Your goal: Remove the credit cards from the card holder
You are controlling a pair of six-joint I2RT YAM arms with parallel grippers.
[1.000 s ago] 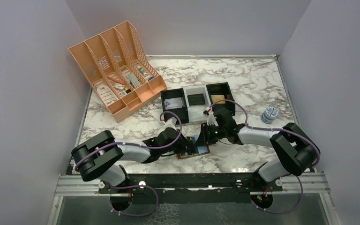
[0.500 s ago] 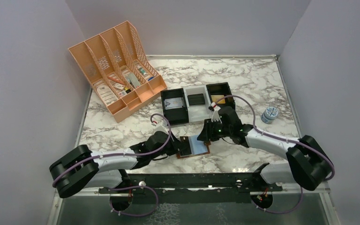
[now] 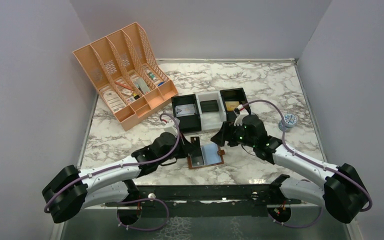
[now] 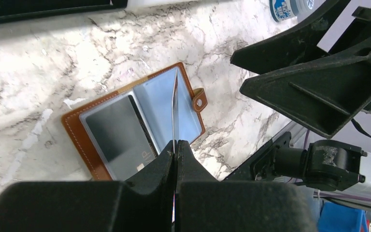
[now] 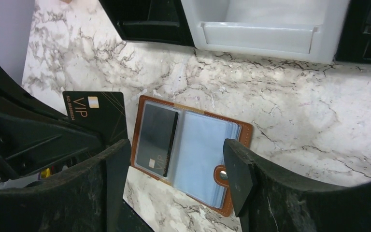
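Your left gripper (image 4: 175, 147) is pressed together on a black VIP card (image 5: 96, 113), pinching it on edge just beside the left half of the wallet (image 5: 205, 145). Your right gripper (image 5: 176, 162) hangs over the wallet, fingers spread, nothing between them. The brown wallet lies open and flat near the front edge of the bench (image 3: 260, 85), about midway along it, with a second dark card (image 5: 157, 140) in its left pocket. Just behind it sit black and white trays (image 3: 210, 107).
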